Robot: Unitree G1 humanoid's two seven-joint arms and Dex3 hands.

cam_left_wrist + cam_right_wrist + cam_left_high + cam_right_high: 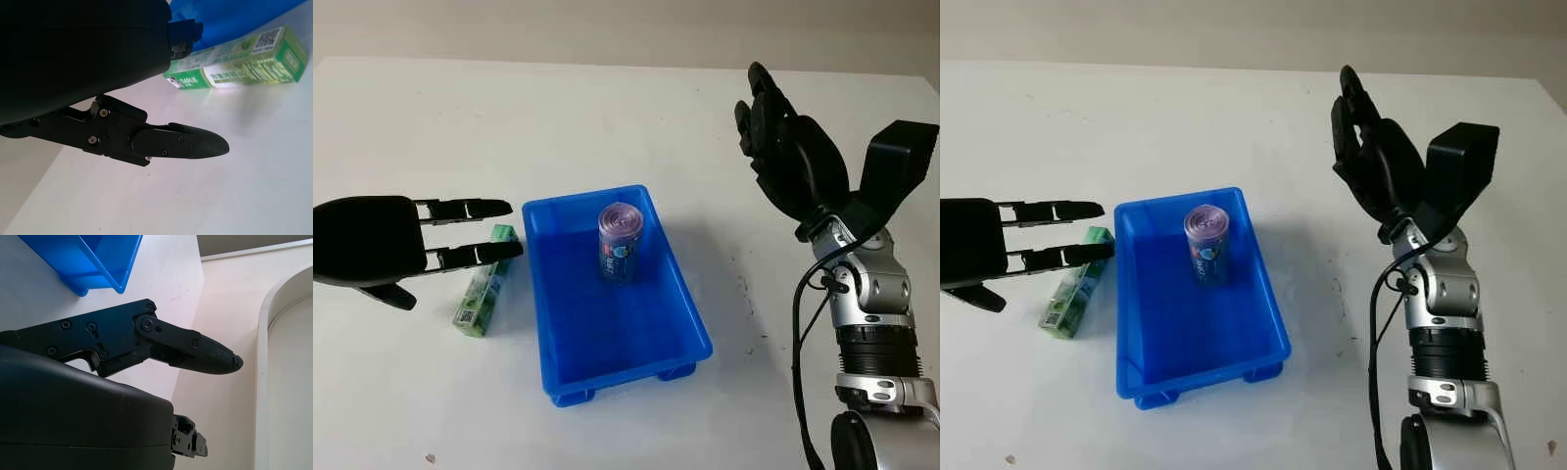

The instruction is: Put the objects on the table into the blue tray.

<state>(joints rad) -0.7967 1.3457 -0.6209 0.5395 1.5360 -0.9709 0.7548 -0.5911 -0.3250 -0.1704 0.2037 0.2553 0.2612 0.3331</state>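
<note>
Presently, a roll of plastic bags is seen upright inside the blue tray (684, 299). A green box (483, 290) is found left of the tray, under the left hand (406, 242), whose fingers are extended, gripping nothing. The right hand (790, 152) is raised right of the tray, fingers straight and empty.

A blue tray (677, 294) sits in the middle of the white table (558, 108); a purple roll of plastic bags stands upright in its far half. Just to the tray's left lies a green box (480, 291), flat on the table and not touching it; the left hand (406, 240) hovers open above the box's far end, fingers pointing toward the tray. The right hand (783, 147) is raised open to the right of the tray, well apart from it.
</note>
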